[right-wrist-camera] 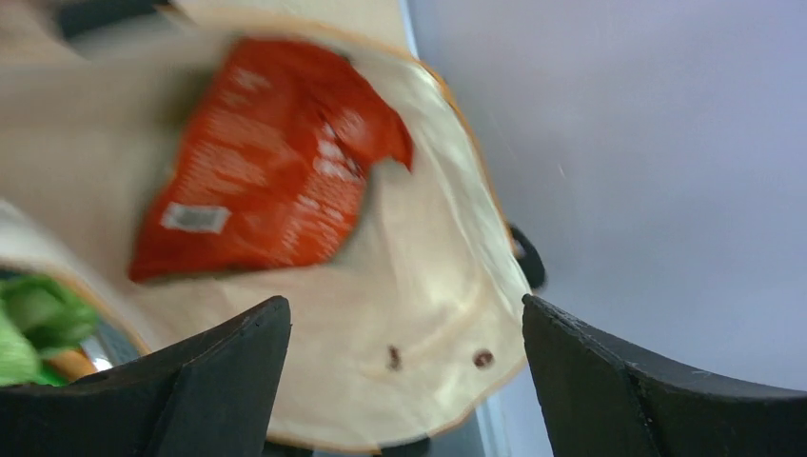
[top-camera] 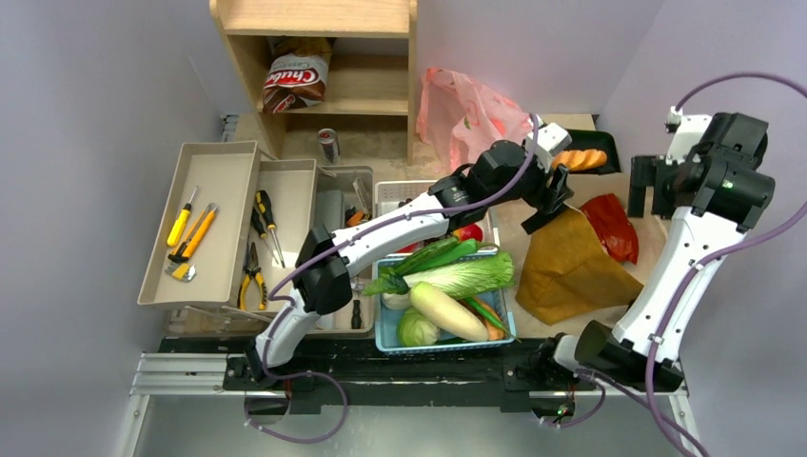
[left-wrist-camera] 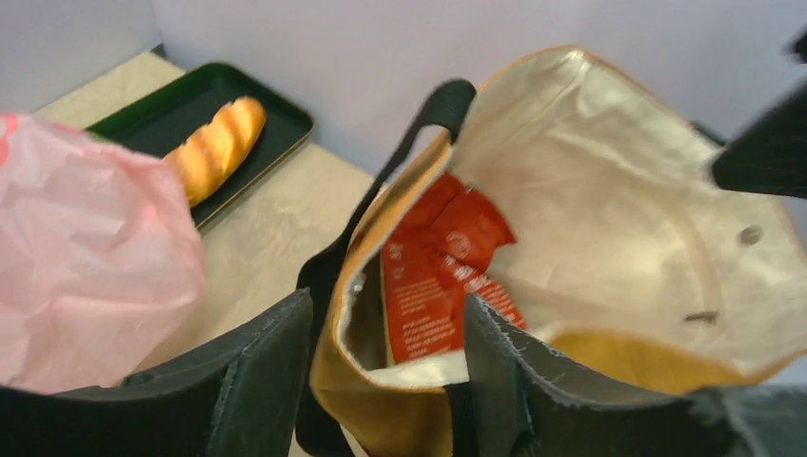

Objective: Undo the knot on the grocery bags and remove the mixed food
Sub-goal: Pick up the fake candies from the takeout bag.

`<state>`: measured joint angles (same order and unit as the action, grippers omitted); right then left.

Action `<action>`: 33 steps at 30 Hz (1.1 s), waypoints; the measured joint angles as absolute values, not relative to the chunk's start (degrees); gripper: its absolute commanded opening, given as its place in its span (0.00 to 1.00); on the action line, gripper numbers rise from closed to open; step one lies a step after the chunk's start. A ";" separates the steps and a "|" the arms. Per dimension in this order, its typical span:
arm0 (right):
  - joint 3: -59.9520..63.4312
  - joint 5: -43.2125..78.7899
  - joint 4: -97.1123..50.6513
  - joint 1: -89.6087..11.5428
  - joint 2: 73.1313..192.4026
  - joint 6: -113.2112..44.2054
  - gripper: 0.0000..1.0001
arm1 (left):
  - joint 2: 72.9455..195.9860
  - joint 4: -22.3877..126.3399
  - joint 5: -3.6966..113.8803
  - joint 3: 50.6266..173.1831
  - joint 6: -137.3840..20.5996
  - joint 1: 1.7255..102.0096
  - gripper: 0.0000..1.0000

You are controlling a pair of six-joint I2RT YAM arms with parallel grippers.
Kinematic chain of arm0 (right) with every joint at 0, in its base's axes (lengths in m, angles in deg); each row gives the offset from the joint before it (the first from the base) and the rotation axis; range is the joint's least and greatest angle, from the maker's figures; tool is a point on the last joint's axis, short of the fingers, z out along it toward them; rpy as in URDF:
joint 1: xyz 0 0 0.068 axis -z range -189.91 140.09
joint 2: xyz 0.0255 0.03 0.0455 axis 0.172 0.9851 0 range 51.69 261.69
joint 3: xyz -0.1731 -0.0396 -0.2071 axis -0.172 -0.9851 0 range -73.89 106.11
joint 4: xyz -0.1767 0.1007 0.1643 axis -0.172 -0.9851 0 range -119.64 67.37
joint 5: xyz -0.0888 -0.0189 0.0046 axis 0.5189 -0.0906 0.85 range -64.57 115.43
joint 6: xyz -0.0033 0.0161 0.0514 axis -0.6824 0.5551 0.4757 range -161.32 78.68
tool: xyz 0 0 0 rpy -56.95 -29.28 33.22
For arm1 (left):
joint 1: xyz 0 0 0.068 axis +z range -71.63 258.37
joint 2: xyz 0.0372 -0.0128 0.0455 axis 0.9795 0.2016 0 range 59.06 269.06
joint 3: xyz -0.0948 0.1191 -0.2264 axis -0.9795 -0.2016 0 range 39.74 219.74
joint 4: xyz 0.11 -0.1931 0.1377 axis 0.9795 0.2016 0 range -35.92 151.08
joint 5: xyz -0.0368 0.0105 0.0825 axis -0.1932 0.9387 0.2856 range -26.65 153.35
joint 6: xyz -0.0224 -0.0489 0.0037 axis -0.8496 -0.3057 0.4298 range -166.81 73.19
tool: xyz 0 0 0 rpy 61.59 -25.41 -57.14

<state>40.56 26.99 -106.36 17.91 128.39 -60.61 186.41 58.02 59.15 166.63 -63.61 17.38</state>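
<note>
The brown grocery bag (top-camera: pixel 566 271) lies on its side right of centre, mouth toward the back, its cream lining (left-wrist-camera: pixel 619 200) showing. A red printed packet (top-camera: pixel 611 227) lies inside the open bag. My left gripper (left-wrist-camera: pixel 387 301) is open, and its jaws straddle the bag's rim and black strap (left-wrist-camera: pixel 328 267). My right gripper (right-wrist-camera: pixel 404 303) hangs wide open above the bag's flap (right-wrist-camera: pixel 428 286), holding nothing. The pink grocery bag (top-camera: pixel 464 114) sits crumpled at the back; its knot is hidden. Napa cabbage (top-camera: pixel 473 274), daikon (top-camera: pixel 447 311) and cucumber (top-camera: pixel 440 255) lie in the blue basket (top-camera: pixel 384 335).
A bread loaf (top-camera: pixel 580 159) lies on a dark tray (left-wrist-camera: pixel 157 124) behind the brown bag. Tool trays (top-camera: pixel 205 224) stand at the left. A wooden shelf (top-camera: pixel 319 57) with a Chubs bag stands at the back, a can (top-camera: pixel 328 145) beside it. Walls close in on both sides.
</note>
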 measured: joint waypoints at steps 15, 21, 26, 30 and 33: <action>22.09 33.13 -106.18 33.60 120.92 -69.44 0.90 | 184.92 65.70 59.65 156.70 -57.84 21.86 0.36; 17.76 28.52 -105.31 37.80 121.53 -68.87 0.31 | 184.62 65.30 58.38 156.70 -57.71 21.72 0.36; 20.89 18.75 -106.82 38.10 125.60 -65.87 0.00 | 182.80 63.42 53.90 153.62 -57.51 21.90 0.43; 29.24 11.23 -106.84 38.15 128.81 -62.51 0.00 | 179.48 59.69 45.05 147.85 -55.76 22.82 0.48; 36.95 4.85 -106.38 37.93 131.19 -59.01 0.00 | 178.15 57.52 37.07 146.10 -54.30 23.52 0.48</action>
<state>36.95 4.85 -106.38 37.93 131.19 -59.01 178.15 57.52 37.07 146.10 -54.30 23.52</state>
